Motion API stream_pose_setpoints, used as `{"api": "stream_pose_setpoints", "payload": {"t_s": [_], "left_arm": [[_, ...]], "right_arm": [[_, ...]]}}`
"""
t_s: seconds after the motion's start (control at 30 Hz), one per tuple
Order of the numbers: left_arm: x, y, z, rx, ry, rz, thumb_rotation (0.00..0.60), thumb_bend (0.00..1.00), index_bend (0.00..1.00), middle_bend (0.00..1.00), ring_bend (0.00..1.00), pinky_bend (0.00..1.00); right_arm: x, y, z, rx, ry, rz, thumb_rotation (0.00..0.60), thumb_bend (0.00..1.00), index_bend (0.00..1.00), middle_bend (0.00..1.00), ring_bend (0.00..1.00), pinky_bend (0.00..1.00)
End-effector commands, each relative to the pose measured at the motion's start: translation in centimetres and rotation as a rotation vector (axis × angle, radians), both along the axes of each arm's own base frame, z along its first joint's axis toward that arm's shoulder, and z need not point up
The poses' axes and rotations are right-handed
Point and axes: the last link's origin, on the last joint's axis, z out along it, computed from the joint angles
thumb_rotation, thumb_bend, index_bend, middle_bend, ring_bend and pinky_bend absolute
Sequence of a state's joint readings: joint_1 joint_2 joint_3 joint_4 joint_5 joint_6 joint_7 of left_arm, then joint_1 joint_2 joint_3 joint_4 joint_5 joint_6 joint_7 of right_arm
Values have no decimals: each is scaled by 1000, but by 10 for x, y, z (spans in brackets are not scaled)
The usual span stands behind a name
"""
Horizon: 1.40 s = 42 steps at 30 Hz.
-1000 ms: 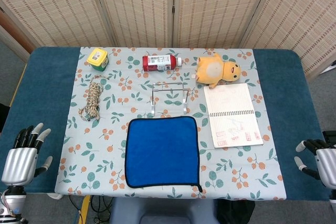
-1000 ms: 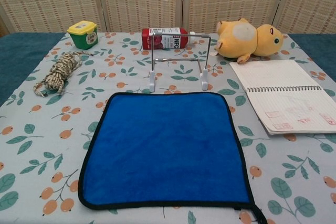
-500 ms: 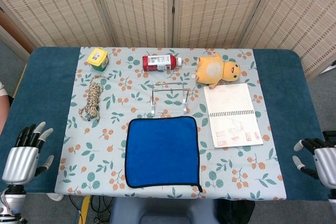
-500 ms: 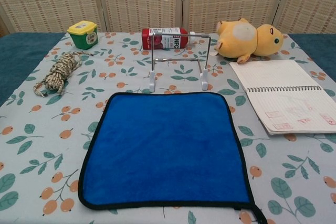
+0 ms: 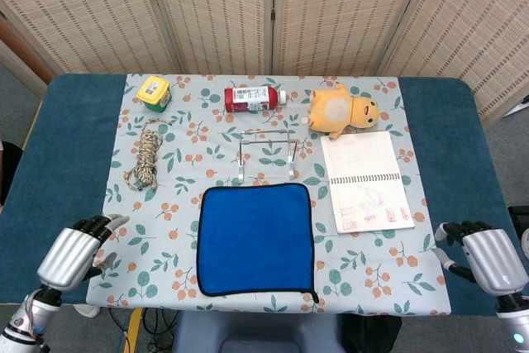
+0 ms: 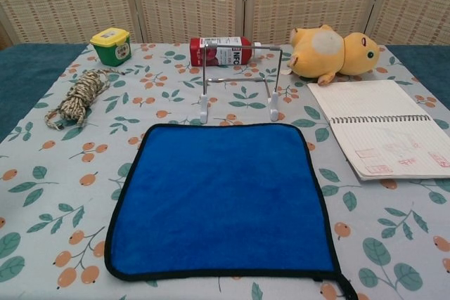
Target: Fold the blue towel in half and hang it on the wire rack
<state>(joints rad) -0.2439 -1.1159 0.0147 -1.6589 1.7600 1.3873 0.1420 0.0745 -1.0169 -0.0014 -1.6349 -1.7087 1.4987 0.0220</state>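
Note:
The blue towel (image 5: 256, 239) (image 6: 221, 198) lies flat and unfolded on the patterned cloth, near the table's front edge. Just behind it stands the wire rack (image 5: 266, 155) (image 6: 238, 79), upright on its white feet. My left hand (image 5: 76, 252) hovers at the front left corner of the cloth, fingers apart and holding nothing. My right hand (image 5: 486, 255) is over the blue table surface at the front right, also holding nothing. Both hands are well away from the towel. The chest view shows neither hand.
Along the back sit a yellow-green tub (image 5: 154, 93), a lying red bottle (image 5: 252, 98) and a yellow plush toy (image 5: 340, 110). A coil of rope (image 5: 145, 159) lies at the left. An open spiral notebook (image 5: 365, 180) lies to the right of the towel.
Both hands have moved inward toward the cloth: the left to the right and tilted forward, the right to the left. The towel and rack have not moved.

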Motion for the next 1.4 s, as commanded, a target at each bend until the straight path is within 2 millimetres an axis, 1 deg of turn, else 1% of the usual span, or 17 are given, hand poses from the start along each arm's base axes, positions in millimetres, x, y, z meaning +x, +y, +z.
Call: {"api": "stream_pose_setpoints", "payload": {"t_s": [0.03, 0.1, 0.17, 0.23, 0.27, 0.33, 0.4, 0.53, 0.67, 0.73, 0.77, 0.8, 0.97, 1.17, 1.4], "left_arm": [[6, 4, -11, -71, 16, -74, 600, 285, 232, 350, 378, 552], [11, 7, -18, -108, 24, -117, 600, 285, 244, 425, 441, 629], [16, 9, -26, -149, 33, -154, 600, 285, 252, 547, 558, 741], [21, 10, -34, -180, 42, -194, 600, 284, 259, 632, 643, 809], [23, 11, -38, -192, 47, -210, 600, 285, 262, 657, 664, 823], [29, 12, -46, -225, 54, -242, 600, 285, 275, 739, 727, 857], [33, 14, -53, -257, 59, -268, 600, 284, 283, 789, 769, 879], [43, 14, -72, -330, 80, -327, 600, 284, 297, 851, 821, 912], [51, 12, -87, -379, 110, -374, 600, 285, 309, 894, 852, 932], [52, 11, -90, -390, 117, -381, 600, 285, 312, 905, 860, 936], [53, 11, -92, -394, 119, -384, 600, 284, 314, 909, 864, 937], [54, 9, -98, -417, 126, -394, 600, 284, 316, 914, 868, 939], [57, 7, -116, -459, 150, -420, 600, 284, 333, 926, 875, 946], [58, 12, -134, -463, 165, -436, 600, 284, 347, 926, 876, 946], [58, 18, -144, -459, 192, -453, 600, 285, 351, 927, 876, 946]], "right_arm": [[6, -1, -6, 31, 11, 24, 600, 304, 491, 638, 566, 587], [9, -2, -11, 54, 22, 36, 600, 312, 492, 655, 582, 606], [13, -3, -16, 78, 26, 48, 600, 315, 492, 669, 595, 640], [16, -4, -21, 102, 27, 61, 600, 316, 492, 683, 609, 670], [17, -4, -23, 113, 27, 68, 600, 316, 492, 694, 621, 692], [21, -5, -29, 139, 27, 86, 600, 316, 491, 718, 647, 738], [24, -5, -35, 164, 30, 103, 600, 316, 491, 741, 671, 779], [32, -6, -51, 226, 47, 145, 600, 316, 491, 787, 715, 840], [37, -5, -65, 288, 63, 173, 600, 316, 491, 827, 770, 889], [38, -5, -68, 303, 68, 180, 600, 316, 491, 837, 784, 897], [38, -5, -70, 311, 69, 182, 600, 316, 491, 840, 789, 900], [41, -5, -76, 341, 72, 195, 600, 316, 491, 842, 790, 900], [45, -7, -88, 382, 66, 212, 600, 316, 491, 846, 792, 901], [47, -9, -96, 407, 62, 219, 600, 316, 491, 846, 792, 901], [48, -11, -100, 421, 65, 220, 600, 316, 491, 845, 792, 901]]}}
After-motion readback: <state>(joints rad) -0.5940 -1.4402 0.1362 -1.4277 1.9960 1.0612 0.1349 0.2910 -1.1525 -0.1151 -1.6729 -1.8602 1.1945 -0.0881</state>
